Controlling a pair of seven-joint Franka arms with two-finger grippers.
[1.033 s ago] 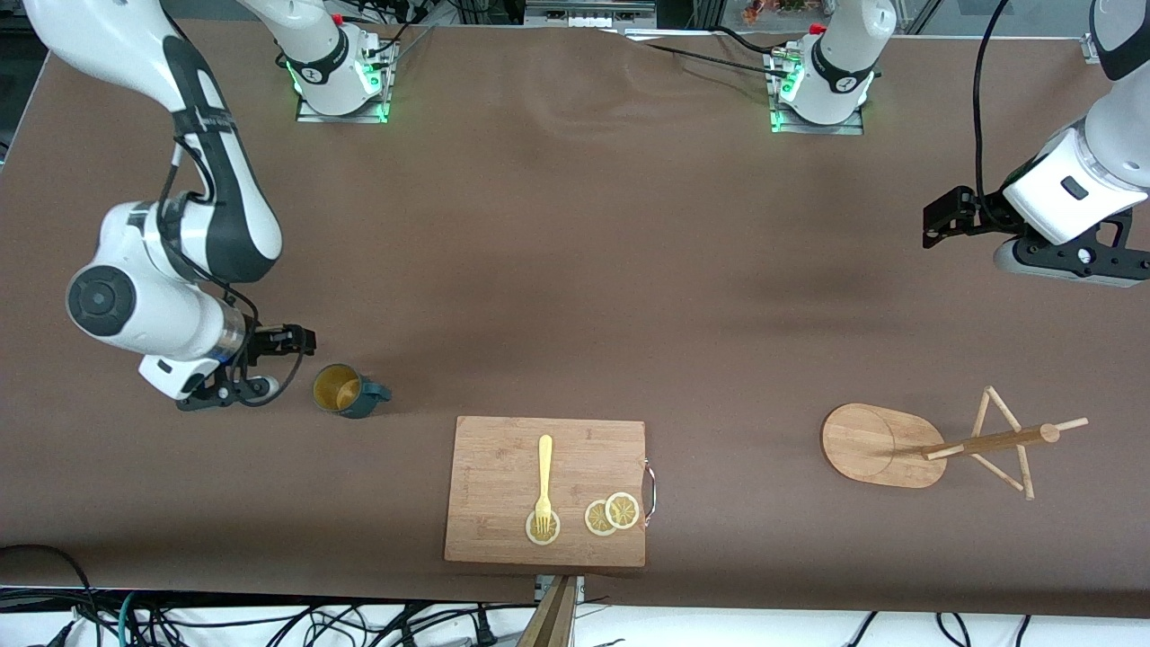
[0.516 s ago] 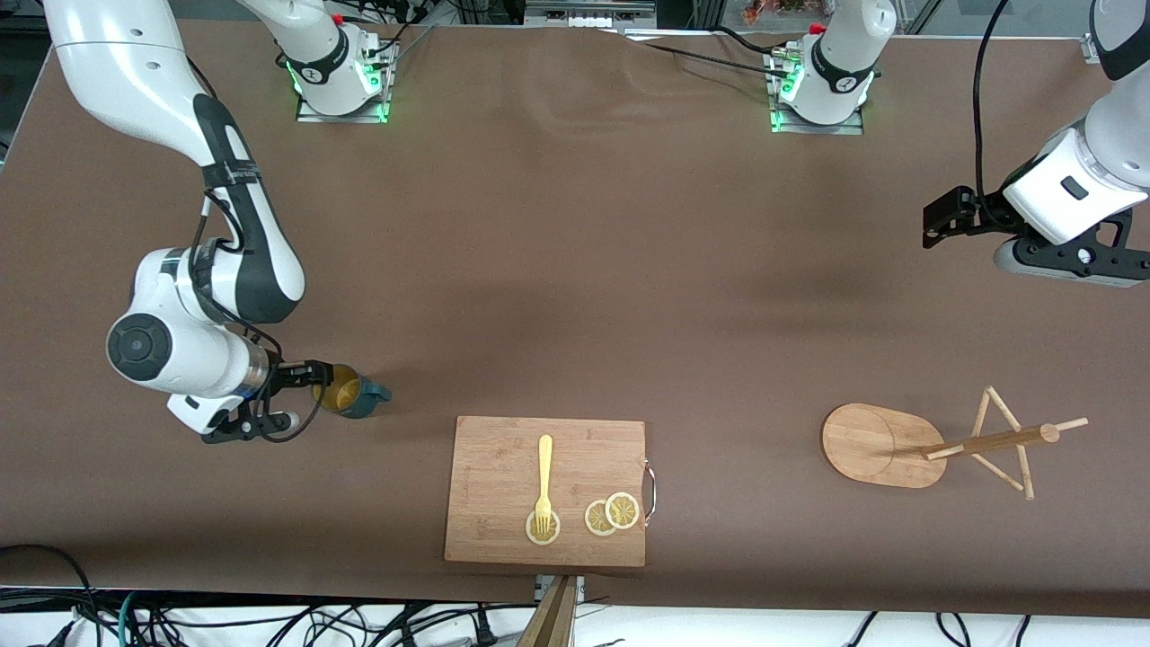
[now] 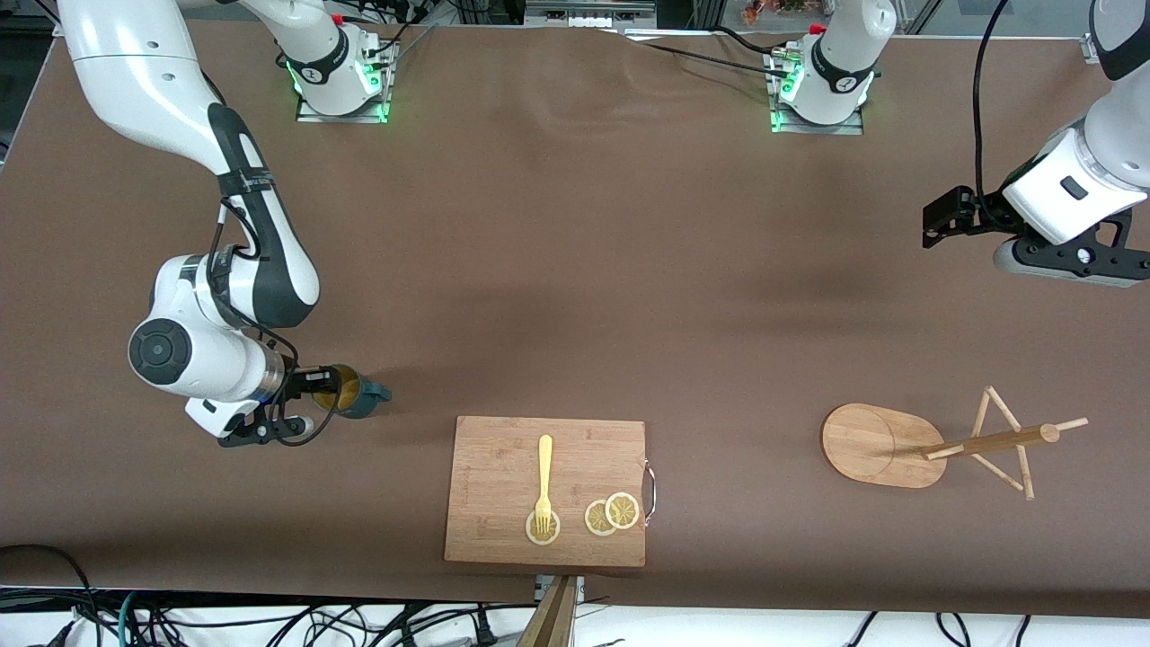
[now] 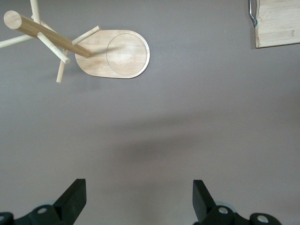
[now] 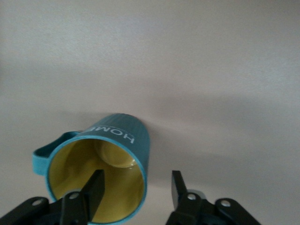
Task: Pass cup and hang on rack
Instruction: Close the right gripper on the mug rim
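The dark teal cup [image 3: 362, 401] with its yellow inside stands upright on the brown table toward the right arm's end. My right gripper [image 3: 323, 388] is down at its rim. In the right wrist view one finger of this gripper [image 5: 137, 178] is inside the cup [image 5: 119, 131] and the other is outside the wall, with a gap still showing, so it is open. The handle points away from the outside finger. The bamboo rack [image 3: 876, 445] stands toward the left arm's end. My left gripper [image 3: 930, 226] waits in the air, open and empty [image 4: 138, 187], over bare table near the rack [image 4: 112, 54].
A rectangular bamboo cutting board [image 3: 503, 467] lies near the table's front edge, carrying a yellow fork [image 3: 544, 476] and lemon slices [image 3: 611, 514]. One corner of that board [image 4: 279, 23] shows in the left wrist view. Cables run below the table's front edge.
My right arm has moved toward the cup and brought its gripper onto the rim, one finger now inside. Its fingers have narrowed. The cup and the left arm have not moved.
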